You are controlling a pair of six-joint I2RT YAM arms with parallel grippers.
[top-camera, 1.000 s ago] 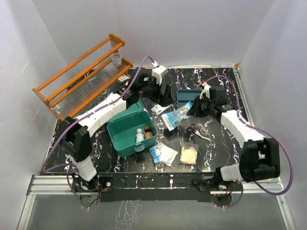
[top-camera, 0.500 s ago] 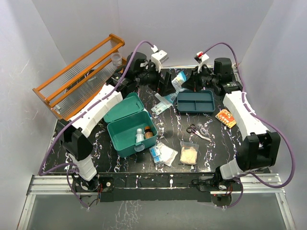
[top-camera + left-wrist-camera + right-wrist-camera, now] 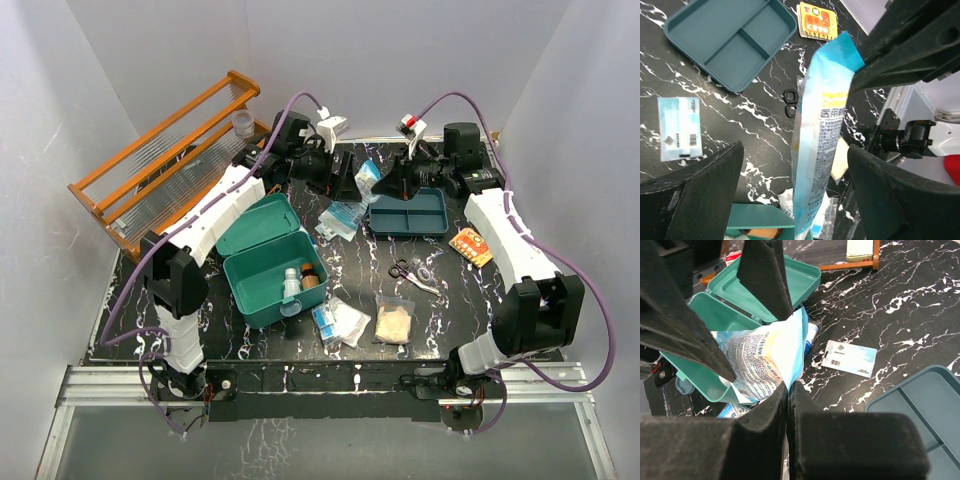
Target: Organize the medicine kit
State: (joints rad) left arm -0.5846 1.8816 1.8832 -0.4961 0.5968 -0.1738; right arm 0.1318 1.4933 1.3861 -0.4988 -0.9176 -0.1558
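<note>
The right gripper (image 3: 787, 390), clamped on the packet (image 3: 822, 140), has lifted it behind the open kit (image 3: 260, 305). The left gripper (image 3: 795, 195) now has its wide jaws flanking the packet and starting to narrow, likely for a handover.

Glossy film pouch (image 3: 822, 130); smooth plastic medicine kit (image 3: 262, 302).

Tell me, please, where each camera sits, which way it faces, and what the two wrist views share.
Top external: high behind the robot, looking down on the table; left arm and right arm show, bases at the bottom.
Left wrist: on the left arm, looking down at the tray; the open left gripper frames the view.
Right wrist: on the right arm, facing the medicine kit; the right gripper, shut on the blue pouch, shows.
Shared: both wrist views show pouch and tray.
</note>
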